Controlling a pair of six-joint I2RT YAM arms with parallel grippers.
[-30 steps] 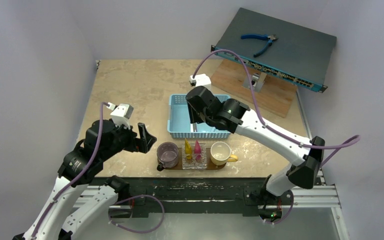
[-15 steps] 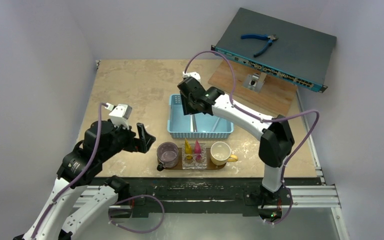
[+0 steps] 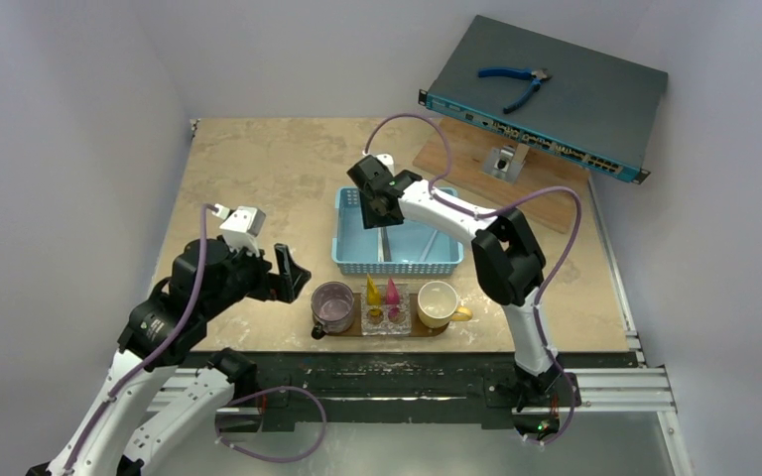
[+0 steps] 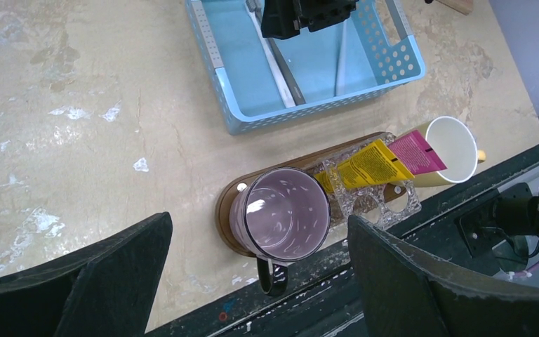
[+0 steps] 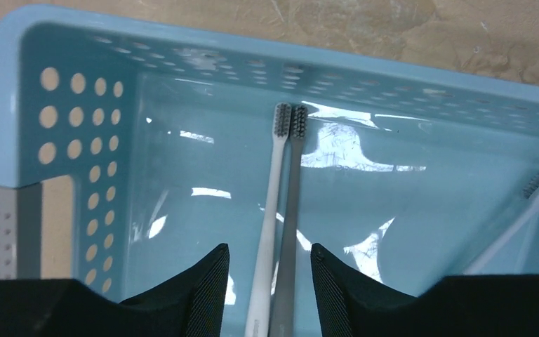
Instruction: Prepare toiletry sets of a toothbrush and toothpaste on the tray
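A: Why is the right gripper (image 5: pixel 269 254) hanging in the blue basket (image 5: pixel 14 105)?
B: It's straddling two toothbrushes (image 5: pixel 284 203), jaws parted, pinching nothing; lining up a pick, I'd guess.
A: The left gripper (image 4: pixel 256 232)?
B: Hovering spread wide above the purple cup (image 4: pixel 281 217). The yellow tube (image 4: pixel 368 165) and pink tube (image 4: pixel 415 153) are standing in a clear holder (image 4: pixel 400 203) on the tray (image 4: pixel 223 210).
A: And the room?
B: Mottled beige tabletop (image 3: pixel 258 169), white walls (image 3: pixel 60 149), pliers (image 3: pixel 516 84) lying on a network switch (image 3: pixel 575 109).
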